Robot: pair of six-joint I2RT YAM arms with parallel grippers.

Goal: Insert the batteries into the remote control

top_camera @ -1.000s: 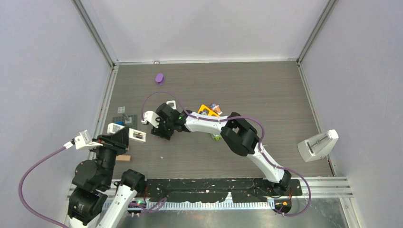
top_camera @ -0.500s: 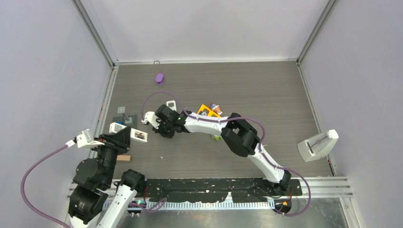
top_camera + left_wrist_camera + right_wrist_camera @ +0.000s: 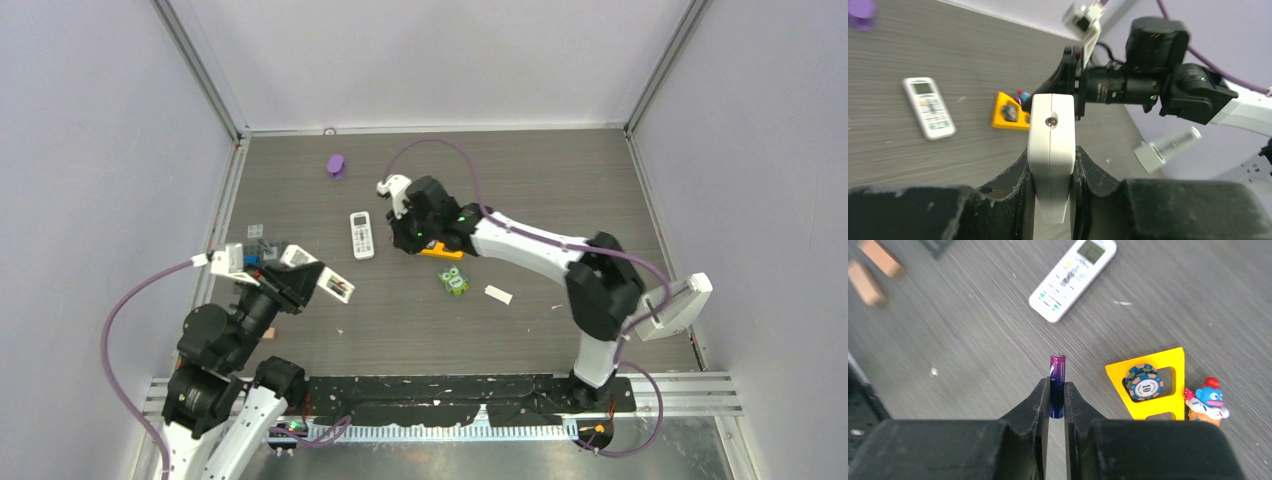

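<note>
Purple battery (image 3: 1057,369) — pinched upright by its lower half in the right pincer (image 3: 1057,390), jaws narrow on it, clear of the bench (image 3: 973,340); probably so it can go in end-first.
Remote (image 3: 1073,276) — flat, buttons up, at 12 o'clock of the battery; battery bay not showing.
Left pincer (image 3: 1051,167) — clamped on a second white remote (image 3: 1050,125), its battery bay open, held aside.
Yellow triangle (image 3: 1148,360) — at 3 o'clock.

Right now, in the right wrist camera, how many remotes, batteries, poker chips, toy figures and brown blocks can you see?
Remote: 1
Battery: 1
Chips: several, in a stack
Toy figure: 1
Brown blocks: 2
Total: more than 6
</note>
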